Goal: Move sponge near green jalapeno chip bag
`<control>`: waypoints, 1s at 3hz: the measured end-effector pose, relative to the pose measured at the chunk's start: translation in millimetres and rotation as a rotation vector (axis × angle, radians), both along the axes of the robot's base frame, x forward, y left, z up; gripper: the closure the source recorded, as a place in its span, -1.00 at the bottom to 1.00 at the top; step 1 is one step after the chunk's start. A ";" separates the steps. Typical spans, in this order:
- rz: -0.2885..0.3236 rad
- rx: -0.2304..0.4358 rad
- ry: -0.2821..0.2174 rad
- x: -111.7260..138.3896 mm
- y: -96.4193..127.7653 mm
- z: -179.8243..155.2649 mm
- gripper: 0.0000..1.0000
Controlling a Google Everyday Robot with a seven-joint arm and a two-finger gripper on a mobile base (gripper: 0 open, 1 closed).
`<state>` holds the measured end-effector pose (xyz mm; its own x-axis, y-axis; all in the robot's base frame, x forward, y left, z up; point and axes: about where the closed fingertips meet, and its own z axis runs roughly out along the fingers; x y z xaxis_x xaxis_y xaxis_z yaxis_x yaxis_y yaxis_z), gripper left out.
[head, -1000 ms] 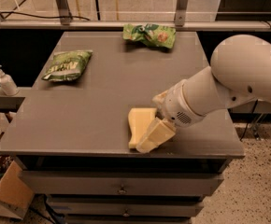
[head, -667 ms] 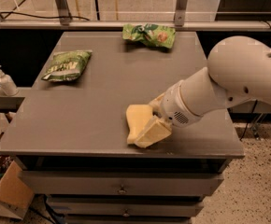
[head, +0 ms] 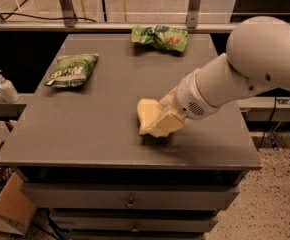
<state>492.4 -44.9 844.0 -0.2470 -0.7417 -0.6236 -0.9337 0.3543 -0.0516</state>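
The grey counter fills most of my view, and my white arm comes in over its right side, reaching down towards the front middle. From where the pincer sits, the green jalapeno chip bag lies well off to the left and farther back, flat on the counter near the left edge. A brighter green bag lies straight beyond the pincer at the back edge; that one is not my target. The sponge is right at the pincer: its pale yellow body sticks out to the pincer's left and a little beyond it, and as far as I can make out the pincer is pinching it by the nearer right end, cream against yellow, so the line between them is hard to read. The sponge looks tilted, with a shadow under it, so I judge it is held just off the surface. I read the grab as done and the carry as barely begun: sponge and chip bag are well apart, with open counter between them. What is left is a long sweep left and away, then setting the sponge down just beside the bag without nudging it. Far to the pincer's left, off the counter, a small soap bottle stands on a ledge, out of my way.
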 end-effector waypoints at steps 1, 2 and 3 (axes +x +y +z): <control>-0.023 0.024 -0.064 19.0 -5.5 41.9 1.00; -0.020 0.025 -0.063 17.1 -4.0 39.1 1.00; 0.007 0.045 -0.101 41.1 12.5 34.4 1.00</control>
<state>533.4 -32.5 878.4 -0.1756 -0.7143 -0.6774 -0.9271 0.3515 -0.1303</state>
